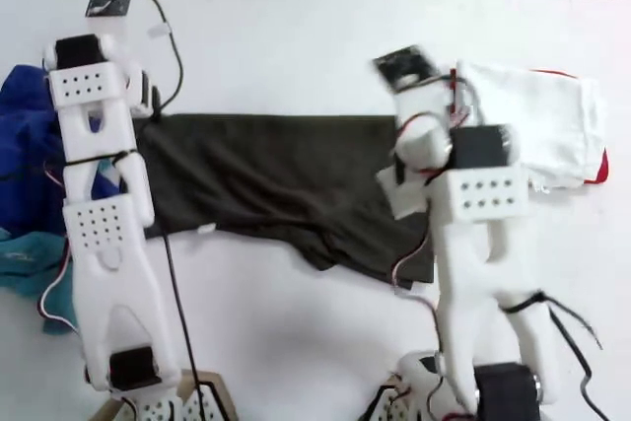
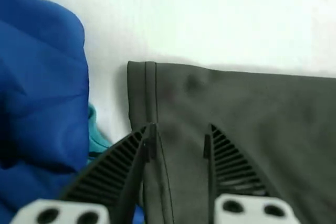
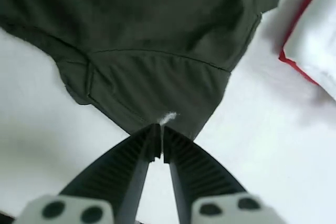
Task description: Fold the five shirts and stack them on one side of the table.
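Looks mid-fold on the shirt [image 1: 266, 175] spread across table [image 1: 296, 27] centre, with left gripper [image 2: 181, 132] released over its 9 o'clock hem and right gripper [image 3: 160, 140] seemingly closed on nothing above its 4 o'clock corner; next needs the left pinching.

room along table's [image 1: 296, 36] far edge, blue shirt [image 1: 25, 135] left, white shirt [image 1: 537, 125] right

The white bench [image 1: 296, 36] carried a dark shirt [image 1: 266, 175] spread flat across its middle, the near edge rumpled. At the left edge lay a bunched blue shirt [image 1: 25, 135], a teal garment [image 1: 20, 263] just beside it. On the right lay a folded white shirt [image 1: 547, 120], a red garment [image 1: 597, 167] showing from beneath.
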{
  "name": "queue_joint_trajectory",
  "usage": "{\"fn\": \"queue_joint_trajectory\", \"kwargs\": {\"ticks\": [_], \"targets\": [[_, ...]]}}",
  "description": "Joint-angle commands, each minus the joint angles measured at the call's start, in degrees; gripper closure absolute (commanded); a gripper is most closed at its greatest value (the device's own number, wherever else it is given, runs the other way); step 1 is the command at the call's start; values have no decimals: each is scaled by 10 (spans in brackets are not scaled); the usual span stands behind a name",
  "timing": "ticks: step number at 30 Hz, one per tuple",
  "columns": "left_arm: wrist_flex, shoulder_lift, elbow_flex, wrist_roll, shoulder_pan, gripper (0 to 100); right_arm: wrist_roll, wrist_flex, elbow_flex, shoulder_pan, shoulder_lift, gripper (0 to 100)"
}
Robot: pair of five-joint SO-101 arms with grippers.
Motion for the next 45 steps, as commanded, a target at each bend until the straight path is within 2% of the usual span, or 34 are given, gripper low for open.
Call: {"fn": "queue_joint_trajectory", "kwargs": {"ticks": [1,9,13,17,22,28,31,39,41,44,45], "targets": [[11,-68,35,-4,11,828,37,-37,62,-59,-53,979],[8,-163,244,-6,21,828,115,-155,280,-81,-82,975],[0,-205,327,-6,21,828,171,-155,307,-81,-83,889],[-42,-251,438,-6,25,828,273,-157,326,-81,-80,810],[-161,-344,648,-6,28,828,329,-161,343,-78,-79,804],[-347,-439,892,-32,25,828,343,-249,407,-81,-78,804],[-391,-433,938,-33,24,828,343,-291,442,-81,-78,804],[-396,-427,942,-52,28,828,343,-384,513,-76,-77,807],[-396,-426,942,-62,28,828,343,-393,513,-76,-77,847],[-394,-425,943,-62,28,828,342,-420,513,-75,-77,989],[-394,-425,943,-62,28,828,342,-426,513,-73,-77,981]]}}
